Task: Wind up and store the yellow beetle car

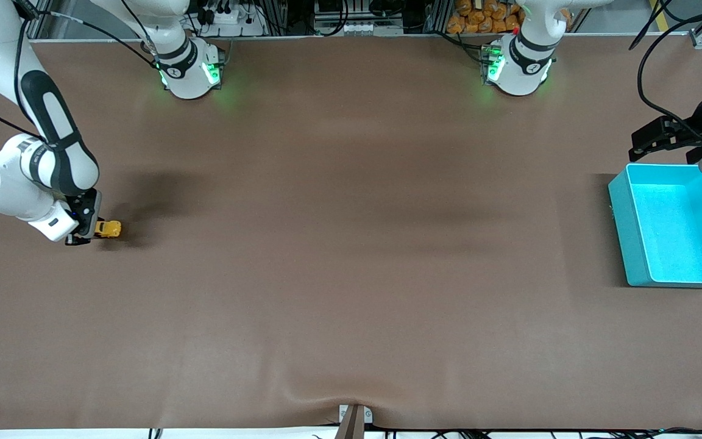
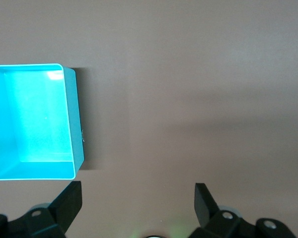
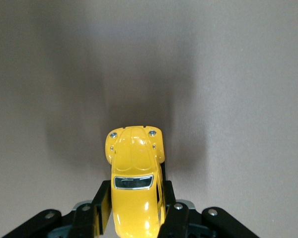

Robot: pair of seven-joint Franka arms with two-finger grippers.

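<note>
The right gripper [image 1: 86, 235] is clenched on the one yellow beetle car [image 1: 108, 228], seemingly resting on the table [image 1: 351, 244] at the right arm's end. The left gripper [image 1: 671, 139] waits, fingers spread, beside the one turquoise bin [image 1: 622, 222].

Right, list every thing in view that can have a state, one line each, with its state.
yellow beetle car: upright, clamped between the right pincer's fingers, at the right arm's end of the table.
right pincer: shut on the yellow beetle car, low at the table.
left pincer: open, holding nothing, up beside the turquoise bin.
turquoise bin: upright, open-topped, nothing in it, at the left arm's end of the table.
</note>
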